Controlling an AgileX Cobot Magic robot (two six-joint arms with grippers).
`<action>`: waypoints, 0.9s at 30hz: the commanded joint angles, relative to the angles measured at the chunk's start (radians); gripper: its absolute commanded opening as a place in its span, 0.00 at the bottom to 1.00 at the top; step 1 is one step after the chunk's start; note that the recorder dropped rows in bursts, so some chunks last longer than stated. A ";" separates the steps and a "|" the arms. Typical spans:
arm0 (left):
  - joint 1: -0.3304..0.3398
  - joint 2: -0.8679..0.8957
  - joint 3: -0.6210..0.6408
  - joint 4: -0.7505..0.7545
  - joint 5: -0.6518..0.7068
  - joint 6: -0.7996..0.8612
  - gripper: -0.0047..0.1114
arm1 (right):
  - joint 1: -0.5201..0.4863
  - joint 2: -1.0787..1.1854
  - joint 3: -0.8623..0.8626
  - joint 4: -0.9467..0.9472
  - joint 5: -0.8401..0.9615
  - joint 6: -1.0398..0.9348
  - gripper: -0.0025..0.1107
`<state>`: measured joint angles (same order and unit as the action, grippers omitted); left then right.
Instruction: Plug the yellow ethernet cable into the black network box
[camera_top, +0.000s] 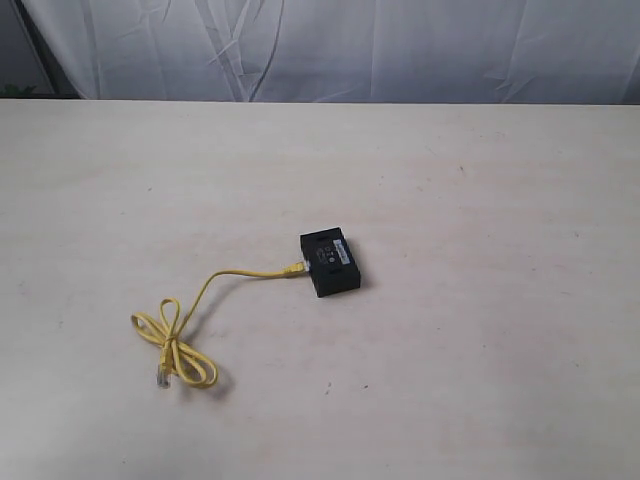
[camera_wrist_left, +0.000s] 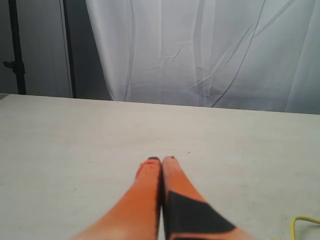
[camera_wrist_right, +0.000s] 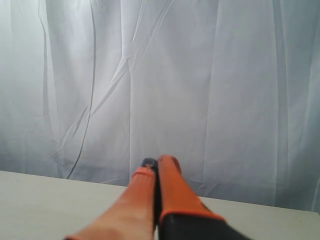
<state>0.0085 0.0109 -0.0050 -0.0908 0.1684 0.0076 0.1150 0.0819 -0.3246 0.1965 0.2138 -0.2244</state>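
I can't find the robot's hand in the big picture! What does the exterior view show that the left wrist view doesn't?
Only the exterior view shows the black network box and the yellow ethernet cable with its loops, one end meeting the box. Only the left wrist view shows the left gripper, its orange fingers pressed together, and a dark pole. Both show the pale table, the white curtain and some yellow cable.

Exterior view: high, looking down across desk (camera_top: 480, 400) to curtain (camera_top: 400, 50) at far edge. Left wrist view: low over desk, facing far edge. Right wrist view: mostly curtain. Exterior and left wrist share yellow ethernet cable (camera_top: 240, 271).
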 joint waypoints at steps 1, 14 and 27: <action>0.001 -0.011 0.005 0.007 0.047 -0.008 0.04 | -0.005 -0.004 0.002 -0.001 -0.014 0.002 0.01; 0.001 -0.011 0.005 0.019 0.063 -0.008 0.04 | -0.005 -0.004 0.002 -0.001 -0.014 0.002 0.01; 0.001 -0.011 0.005 0.026 0.063 -0.008 0.04 | -0.005 -0.004 0.002 -0.001 -0.014 0.002 0.01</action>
<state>0.0085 0.0054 -0.0050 -0.0706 0.2307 0.0000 0.1150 0.0819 -0.3246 0.1965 0.2138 -0.2224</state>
